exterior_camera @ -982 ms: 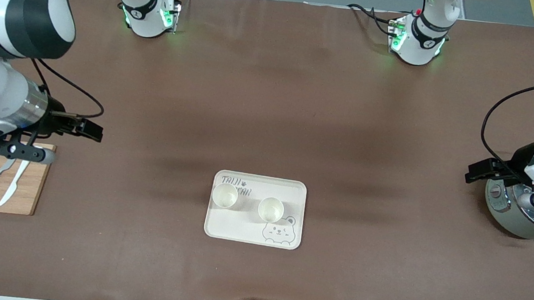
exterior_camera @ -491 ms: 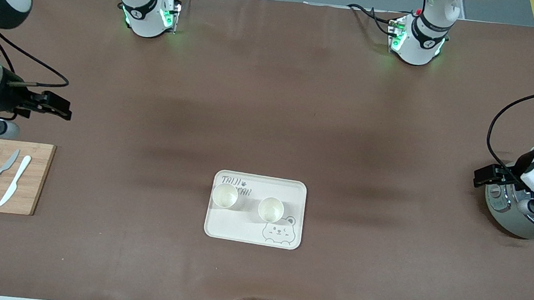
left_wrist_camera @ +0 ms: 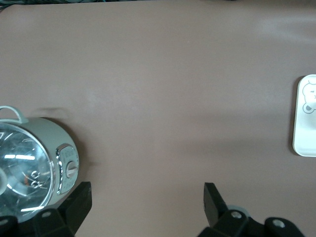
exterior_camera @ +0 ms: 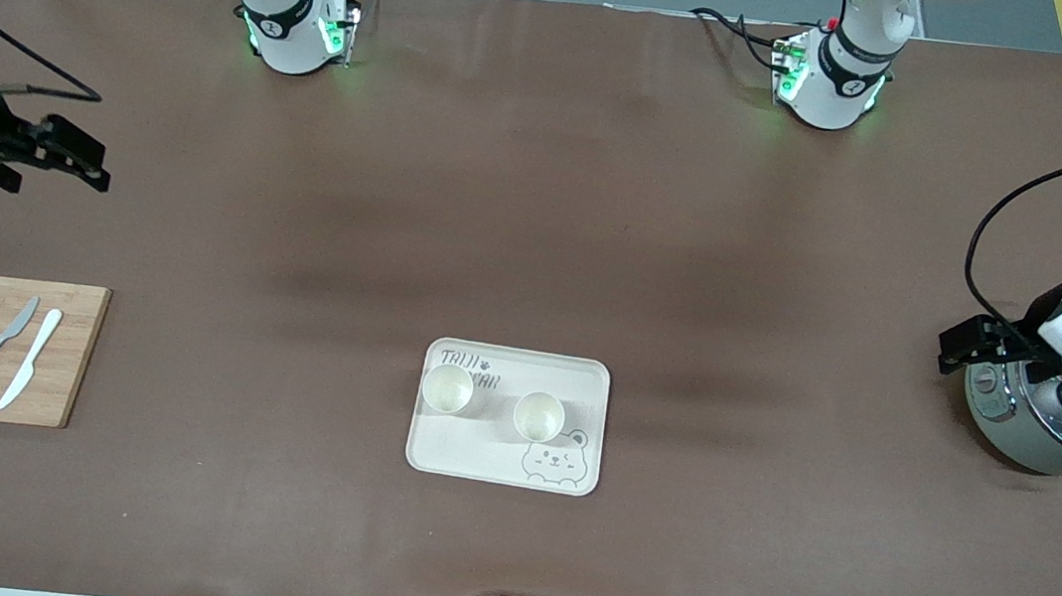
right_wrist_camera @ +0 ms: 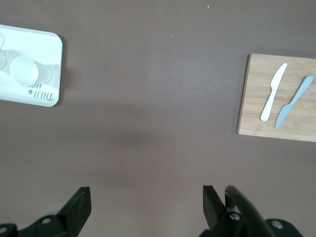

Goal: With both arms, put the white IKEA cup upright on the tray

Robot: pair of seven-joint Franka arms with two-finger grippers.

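**Both cups upright on the tray, arms pulled away**

I see two white cups point(exterior_camera: 448, 389) and point(exterior_camera: 539, 416) standing upright side by side on the tray point(exterior_camera: 581, 384) — a flat cream rectangle with rounded corners, a raised rim and a bear drawing. Over the last second my right gripper point(exterior_camera: 57, 154) has risen higher and drawn back toward its end of the table; its jaws are spread wide and hold nothing. My left gripper point(exterior_camera: 971, 340) has barely shifted, hanging beside the shiny round cooker point(exterior_camera: 1025, 434), jaws also wide and empty. I judge the placing finished — both arms are retreating. The brown table point(exterior_camera: 543, 189) cover looks matte and slightly rippled.
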